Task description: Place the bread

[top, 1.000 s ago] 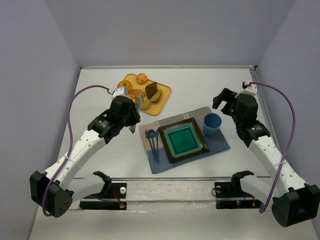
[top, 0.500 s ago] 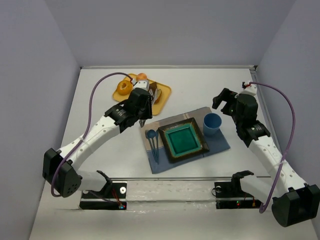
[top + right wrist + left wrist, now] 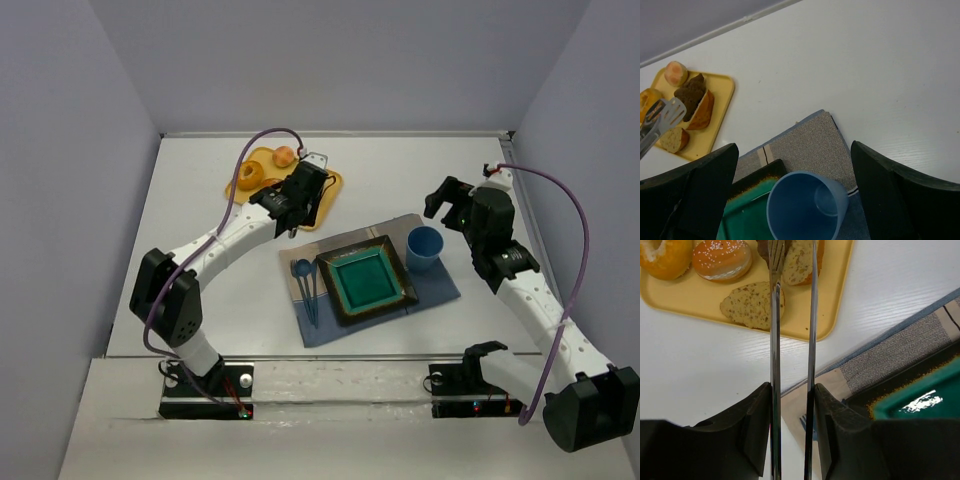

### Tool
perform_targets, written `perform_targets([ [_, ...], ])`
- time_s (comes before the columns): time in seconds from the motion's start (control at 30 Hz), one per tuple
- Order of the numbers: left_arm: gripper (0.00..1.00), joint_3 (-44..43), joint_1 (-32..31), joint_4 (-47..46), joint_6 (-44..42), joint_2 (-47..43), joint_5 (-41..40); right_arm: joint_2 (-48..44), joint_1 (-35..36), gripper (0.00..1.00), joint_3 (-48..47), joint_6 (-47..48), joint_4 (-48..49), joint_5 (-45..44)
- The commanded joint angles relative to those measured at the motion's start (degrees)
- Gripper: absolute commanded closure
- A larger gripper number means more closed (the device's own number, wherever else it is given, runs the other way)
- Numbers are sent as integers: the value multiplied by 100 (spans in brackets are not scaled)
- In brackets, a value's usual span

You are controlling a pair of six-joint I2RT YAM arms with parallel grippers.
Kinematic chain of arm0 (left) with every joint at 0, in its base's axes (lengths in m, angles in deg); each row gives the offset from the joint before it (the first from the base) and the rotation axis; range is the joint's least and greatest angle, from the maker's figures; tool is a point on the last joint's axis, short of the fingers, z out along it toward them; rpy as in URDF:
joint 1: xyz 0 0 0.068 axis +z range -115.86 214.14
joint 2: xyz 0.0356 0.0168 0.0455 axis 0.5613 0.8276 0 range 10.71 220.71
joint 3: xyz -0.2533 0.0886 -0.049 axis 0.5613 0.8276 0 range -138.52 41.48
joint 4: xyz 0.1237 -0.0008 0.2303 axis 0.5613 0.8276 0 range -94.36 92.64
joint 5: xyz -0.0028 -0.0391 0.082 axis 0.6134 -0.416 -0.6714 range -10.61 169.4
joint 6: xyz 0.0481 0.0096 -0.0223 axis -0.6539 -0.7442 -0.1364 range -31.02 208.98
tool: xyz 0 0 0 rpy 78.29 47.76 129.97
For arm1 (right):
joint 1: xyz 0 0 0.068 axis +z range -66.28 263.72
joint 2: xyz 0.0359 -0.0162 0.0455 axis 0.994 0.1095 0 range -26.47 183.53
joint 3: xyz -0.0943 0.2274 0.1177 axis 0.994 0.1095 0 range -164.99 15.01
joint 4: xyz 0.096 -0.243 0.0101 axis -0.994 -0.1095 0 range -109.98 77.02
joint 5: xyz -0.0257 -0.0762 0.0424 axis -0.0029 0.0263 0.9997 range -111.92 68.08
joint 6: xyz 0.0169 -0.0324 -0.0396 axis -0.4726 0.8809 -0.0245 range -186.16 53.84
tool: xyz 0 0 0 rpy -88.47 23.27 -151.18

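Two grippers logged | left gripper (image 3: 792, 387) was clamped on tongs (image 3: 774, 340), tips over yellow tray (image 3: 835, 290) | bread (image 3: 801, 262) lay there against dark wedge (image 3: 690, 95); we feared the tongs pinching both, or bread slipping free | right gripper (image 3: 794, 145) hung wide open, empty, above blue cup (image 3: 805, 205).

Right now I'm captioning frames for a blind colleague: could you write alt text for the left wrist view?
The left gripper clamps long metal tongs whose tips reach over a yellow tray, the oval golden-tan, brown-crusted bread slice showing between them. A speckled flat slice and a sugared bun lie to its left; a teal-glazed plate shows lower right.
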State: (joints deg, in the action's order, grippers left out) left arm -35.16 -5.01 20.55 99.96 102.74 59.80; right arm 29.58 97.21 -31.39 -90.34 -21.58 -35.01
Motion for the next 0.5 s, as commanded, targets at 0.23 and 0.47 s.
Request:
perform_targets([
  [0.23, 53, -905, -13, 322, -606, 843, -414, 116, -23, 0, -133, 45, 60, -98],
  [0.47, 52, -958, -13, 260, -650, 1019, -194, 152, -23, 0, -151, 19, 43, -186],
])
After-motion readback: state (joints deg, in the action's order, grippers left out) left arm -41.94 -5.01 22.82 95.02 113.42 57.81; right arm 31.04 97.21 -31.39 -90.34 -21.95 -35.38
